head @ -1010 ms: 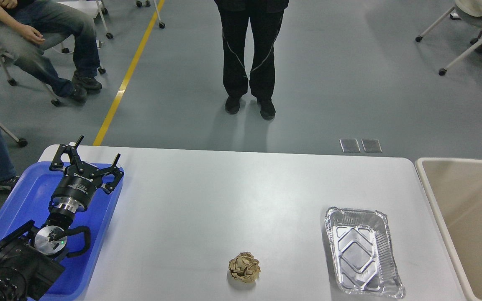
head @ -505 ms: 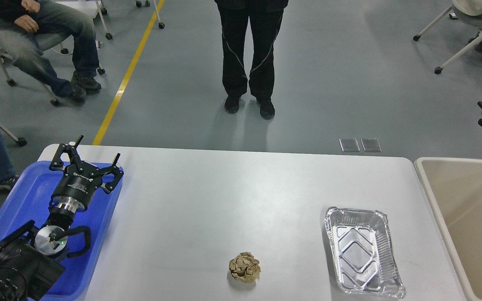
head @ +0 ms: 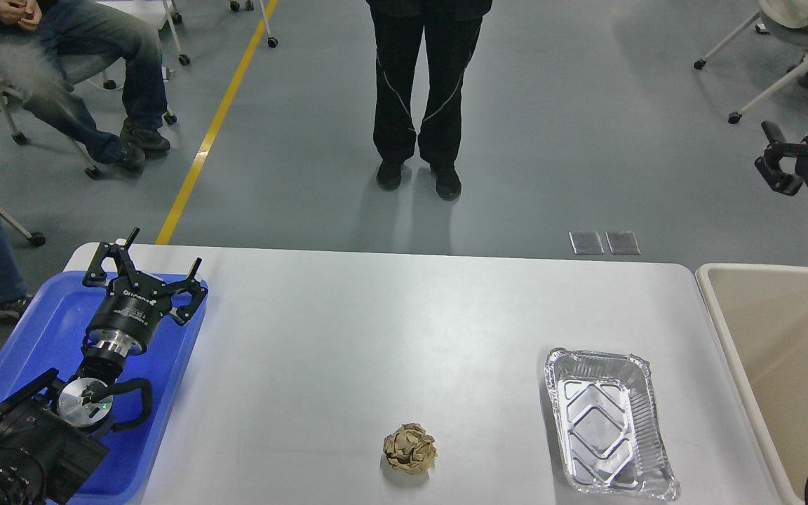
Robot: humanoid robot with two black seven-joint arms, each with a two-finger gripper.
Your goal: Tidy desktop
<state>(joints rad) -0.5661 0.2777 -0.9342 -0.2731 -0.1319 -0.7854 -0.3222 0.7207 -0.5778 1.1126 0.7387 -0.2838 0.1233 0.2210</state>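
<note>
The white desktop (head: 376,330) fills the lower middle of the head view. On it lie a crumpled brown paper ball (head: 409,449) near the front edge and an empty foil tray (head: 611,421) to its right. My left gripper (head: 158,256) is open and empty, held over the blue tray (head: 39,330) at the desktop's left end. My right gripper (head: 800,140) is raised at the right edge, above and behind the beige bin (head: 783,351). Its fingers look spread and empty, and it is partly cut off by the frame.
A person (head: 421,91) stands just beyond the far edge of the desktop. Seated people (head: 60,63) and wheeled chairs (head: 790,63) are on the floor behind. The beige bin adjoins the desktop's right end.
My right arm has risen and come further into view at the right edge, from beside the bin to above it. My left arm and the objects have not moved.
</note>
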